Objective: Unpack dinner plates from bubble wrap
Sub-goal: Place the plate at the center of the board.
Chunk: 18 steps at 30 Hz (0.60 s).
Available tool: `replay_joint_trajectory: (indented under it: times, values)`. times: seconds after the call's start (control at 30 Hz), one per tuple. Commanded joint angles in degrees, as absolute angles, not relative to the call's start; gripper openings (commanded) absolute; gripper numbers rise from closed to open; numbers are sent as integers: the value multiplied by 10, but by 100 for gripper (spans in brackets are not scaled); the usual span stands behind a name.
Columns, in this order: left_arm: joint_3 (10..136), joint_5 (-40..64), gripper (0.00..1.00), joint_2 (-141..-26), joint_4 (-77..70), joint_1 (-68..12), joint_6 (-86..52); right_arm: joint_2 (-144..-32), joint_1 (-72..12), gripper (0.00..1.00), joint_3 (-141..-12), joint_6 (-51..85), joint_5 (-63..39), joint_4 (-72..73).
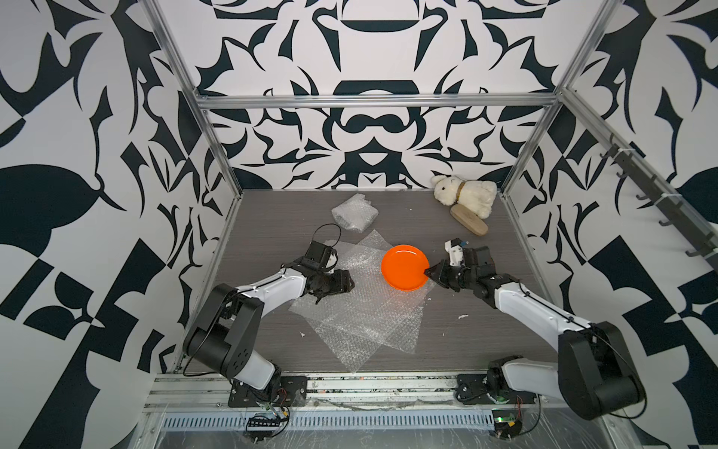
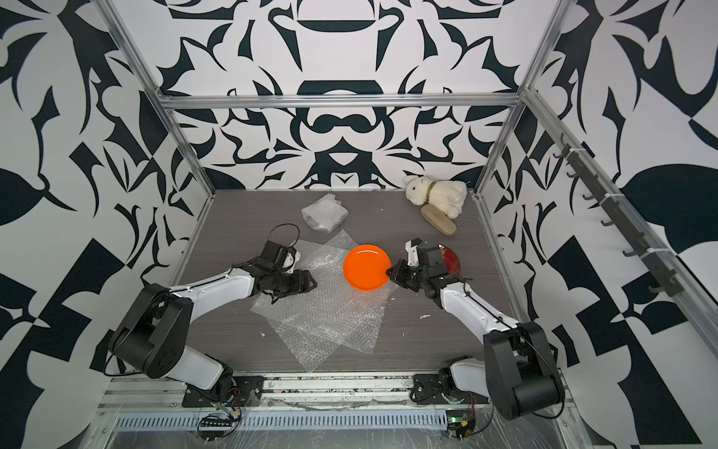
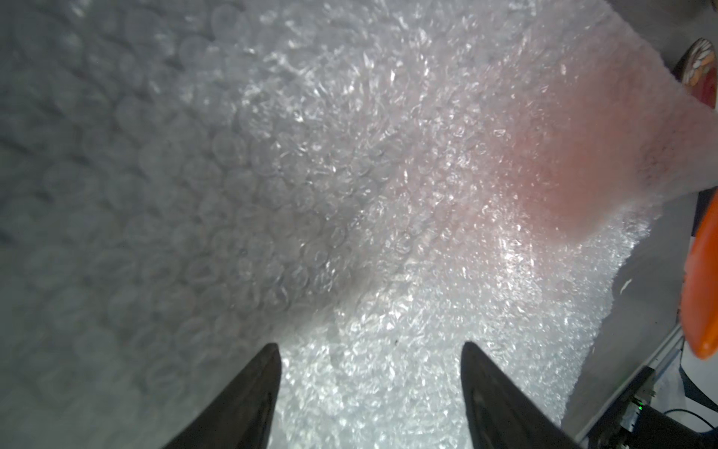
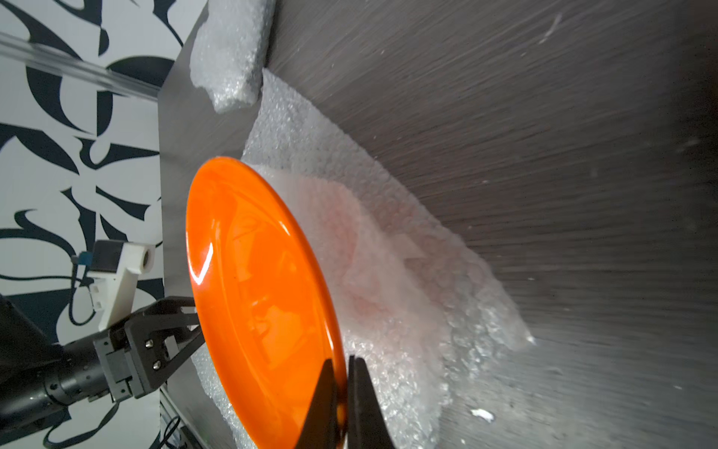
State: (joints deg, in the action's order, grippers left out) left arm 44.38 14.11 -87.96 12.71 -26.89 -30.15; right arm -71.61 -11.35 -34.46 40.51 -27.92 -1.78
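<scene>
Roughly two thirds done, by my read. The right hand [image 4: 342, 361] was clamped narrow on the rim of the orange plate [image 1: 405, 267], on the edge nearest that arm. The plate looked tilted and raised a little off the wrap, fully bare, over the far right part of the opened bubble wrap sheets [image 1: 361, 322]. Those sheets lay flat and overlapping in the middle of the desk [image 1: 485, 330], at least two of them, with nothing inside.

The left hand [image 3: 371, 350] stood wide with nothing between its fingers, hovering over the left side of the same sheets. I could not tell whether it pressed on them.

The red plate [image 2: 452, 260] sat unwrapped on the desk just behind the right arm, mostly hidden by it; in a top view only a sliver showed.

Left to do: a closed bubble wrap bundle [image 1: 354, 214] sat at the back of the desk, just beyond the flat sheets. It probably holds the third plate, but its contents could not be seen. The orange plate also needed setting down clear of the wrap.

A plush rabbit [image 1: 466, 194] and a wooden brush [image 1: 468, 225] sat in the back right corner, well apart from the work.
</scene>
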Motion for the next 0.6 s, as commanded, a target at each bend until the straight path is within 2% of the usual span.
replay_joint_trajectory:
  times: [0.0,0.23,0.57]
  values:
    - [434,122,75,-891,148,-266,-302,-699,-81,0,-340,409,-300,-13]
    - [431,122,74,-886,152,-266,-301,-731,-4,0,-343,436,-306,29]
    - [434,134,75,-883,155,-267,-301,-854,39,0,-430,464,-284,75]
